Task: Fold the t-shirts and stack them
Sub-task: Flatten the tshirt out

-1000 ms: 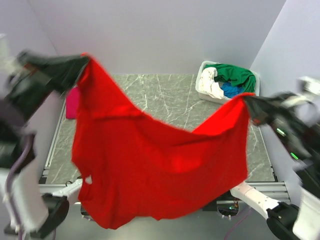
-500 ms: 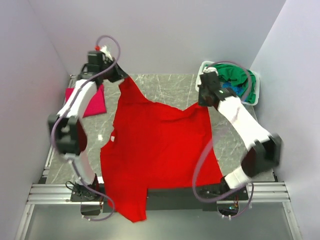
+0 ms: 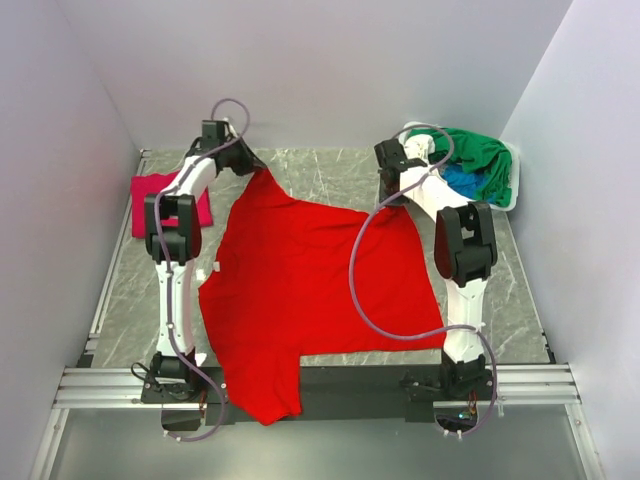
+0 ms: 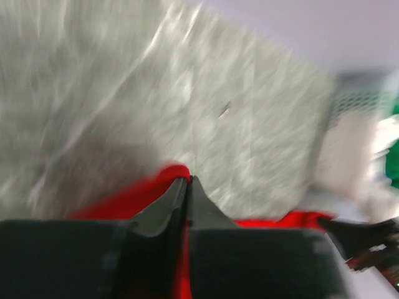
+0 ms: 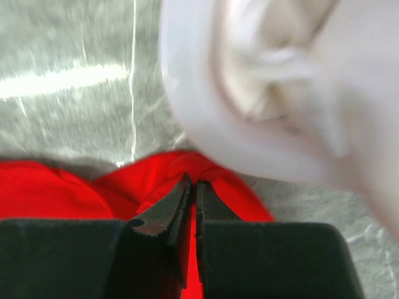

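Red t-shirt (image 3: 310, 290) lies spread on the table (image 3: 330, 170), its near hem hanging over the near edge.

Far left lies a magenta t-shirt (image 3: 160, 192). My left gripper (image 3: 252, 165) is clamped on the red t-shirt's far-left corner. My right gripper (image 3: 395, 198) grips the far-right corner, tips together on what looks like cloth in the blurred wrist views. At far right the white basket (image 3: 512, 195) holds a green t-shirt (image 3: 485, 160) and a blue t-shirt (image 3: 460, 182).

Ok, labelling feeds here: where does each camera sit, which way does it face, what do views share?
Top external: above, behind the bases, looking down at the table; left arm and right arm show whole.
Left wrist: on that arm, looking along the left tool, shut, toward the basket.
Right wrist: looking past the right tool, shut, at the basket rim.
Shared: all show the red t-shirt, pinched by both tools.
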`<state>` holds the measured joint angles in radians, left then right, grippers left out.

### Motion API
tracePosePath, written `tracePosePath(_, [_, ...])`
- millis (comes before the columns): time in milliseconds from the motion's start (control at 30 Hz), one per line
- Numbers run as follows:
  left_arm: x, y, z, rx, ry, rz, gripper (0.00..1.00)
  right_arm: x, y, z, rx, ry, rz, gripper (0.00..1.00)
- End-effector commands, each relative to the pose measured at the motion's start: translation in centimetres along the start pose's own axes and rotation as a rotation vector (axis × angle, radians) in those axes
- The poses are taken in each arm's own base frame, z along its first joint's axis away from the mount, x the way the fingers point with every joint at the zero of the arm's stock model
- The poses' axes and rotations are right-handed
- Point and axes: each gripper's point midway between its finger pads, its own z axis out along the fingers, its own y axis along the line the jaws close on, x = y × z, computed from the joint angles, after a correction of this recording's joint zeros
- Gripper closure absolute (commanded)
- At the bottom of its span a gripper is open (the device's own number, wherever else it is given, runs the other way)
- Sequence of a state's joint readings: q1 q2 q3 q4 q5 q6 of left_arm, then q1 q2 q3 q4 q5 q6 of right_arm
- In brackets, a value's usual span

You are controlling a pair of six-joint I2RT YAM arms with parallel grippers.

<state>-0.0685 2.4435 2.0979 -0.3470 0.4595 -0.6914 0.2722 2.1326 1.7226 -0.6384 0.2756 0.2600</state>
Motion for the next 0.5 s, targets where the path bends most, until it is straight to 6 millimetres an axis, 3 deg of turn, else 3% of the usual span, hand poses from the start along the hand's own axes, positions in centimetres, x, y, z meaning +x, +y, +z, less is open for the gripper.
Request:
tracePosePath(0, [-6.7,-5.6,-2.7,0.24,-0.181,-0.069,0.88,-5.5,-1.5,-2.3,0.025,-0.169,0.111,1.0])
tracePosePath(67, [-8.4,-7.0,-3.7,0.307,-0.249,-0.073,0.81,-6.4,-2.0,-3.2,0.017,-0.207,0.155,0.97])
tracePosePath(100, [-9.4,-7.8,-4.0,0.339,-0.294,-0.084,0.66,-6.5,-2.1,-3.2,0.014,-0.22,0.168,0.91])
tracePosePath(133, [-9.9,-8.3,-4.4,0.357,-0.316,-0.08,0.54,-6.9,-2.4,-3.9,0.01,-0.241,0.188,0.78])
tracePosePath(167, [-10.4,-8.8,-4.8,0.37,-0.337,-0.08,0.39,-7.4,-2.5,-4.2,0.003,-0.262,0.199,0.65])
tracePosePath(200, [-10.7,-9.3,-5.2,0.382,-0.358,-0.068,0.04,-6.8,-2.6,-4.3,-0.002,-0.258,0.198,0.53])
tracePosePath(233, [-11.3,-10.1,-6.0,0.388,-0.383,-0.052,0.01,-7.2,-2.7,-5.4,-0.019,-0.28,0.202,0.36])
tracePosePath(333, [-12.5,-11.7,-8.3,0.365,-0.427,0.011,0.01,-7.3,-2.8,-7.7,-0.064,-0.324,0.205,0.21])
tracePosePath(467, [-11.9,-13.4,-12.1,0.341,-0.488,0.103,0.01,-6.7,-3.3,-11.5,-0.128,-0.388,0.22,0.19])
